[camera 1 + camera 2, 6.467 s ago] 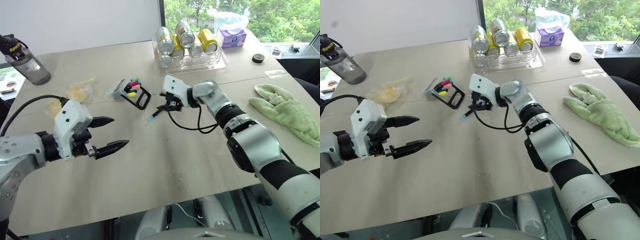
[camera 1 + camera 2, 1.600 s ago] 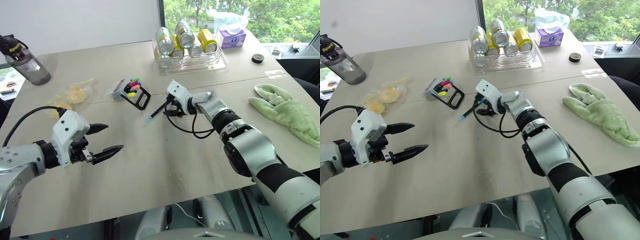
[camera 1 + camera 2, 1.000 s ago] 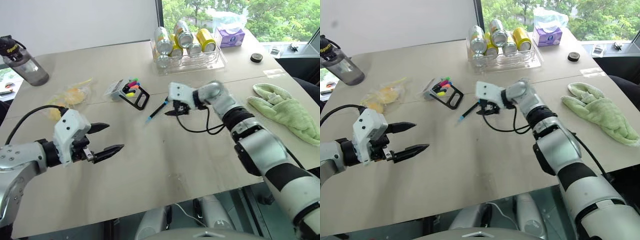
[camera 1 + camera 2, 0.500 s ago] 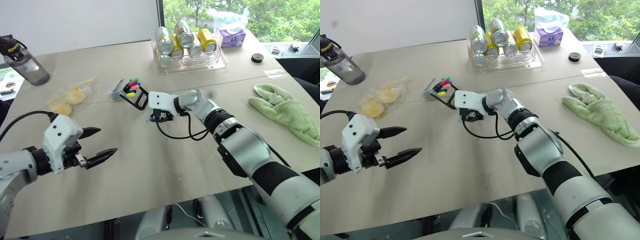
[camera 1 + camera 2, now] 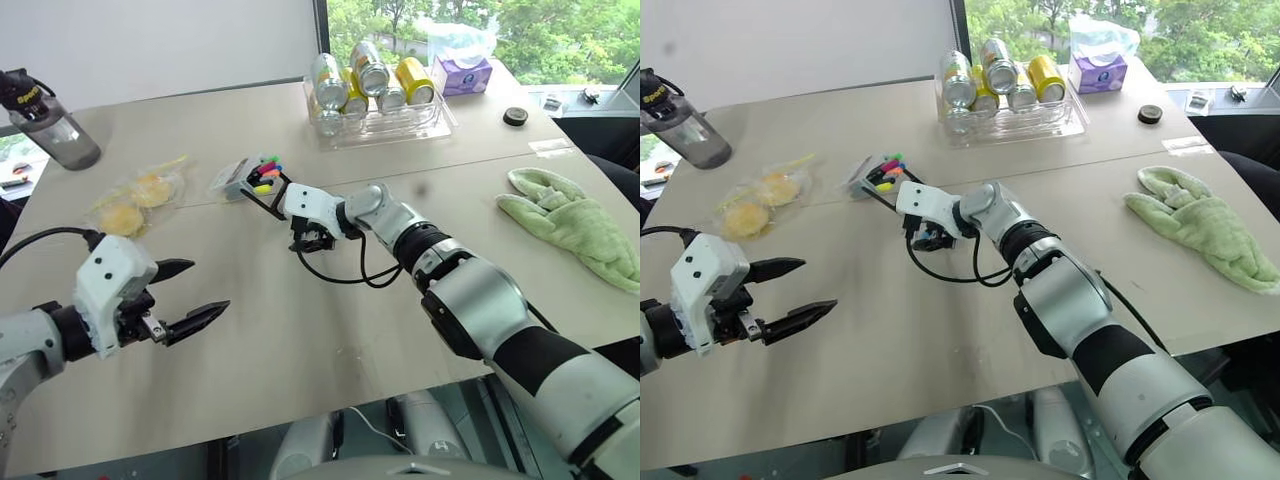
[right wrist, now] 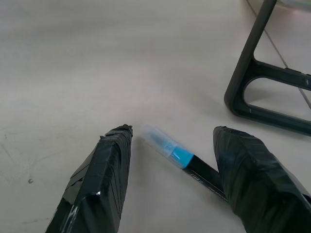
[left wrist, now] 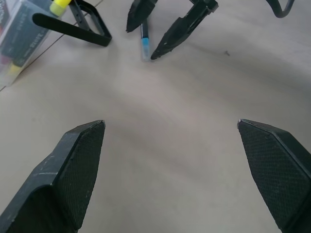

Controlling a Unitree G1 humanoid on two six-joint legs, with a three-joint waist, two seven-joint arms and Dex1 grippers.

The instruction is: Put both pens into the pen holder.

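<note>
One pen (image 6: 180,156), black-barrelled with a light blue tip, lies on the table. My right gripper (image 6: 172,133) is open and low over it, one finger on each side of the blue end, not clamped on it. The left wrist view shows the same pen (image 7: 144,41) between those two fingers. The pen holder (image 5: 262,183) lies on its side just beyond my right gripper (image 5: 310,242), its black frame toward me and colourful marker tips showing. My left gripper (image 5: 205,288) hovers open and empty over the near left of the table, well away from the pen.
A clear tray of cans (image 5: 375,95) stands at the back, with a tissue box (image 5: 465,72) to the right of it. A dark bottle (image 5: 50,125) is at the far left, plastic bags of yellow items (image 5: 135,195) left of the holder, and a green cloth (image 5: 575,220) at the right.
My right gripper has slid left along the pen to its blue tip, closer to the holder, and sunk a little. The pen has stayed on the table. My left gripper has moved a little left and toward me, and sunk slightly.
</note>
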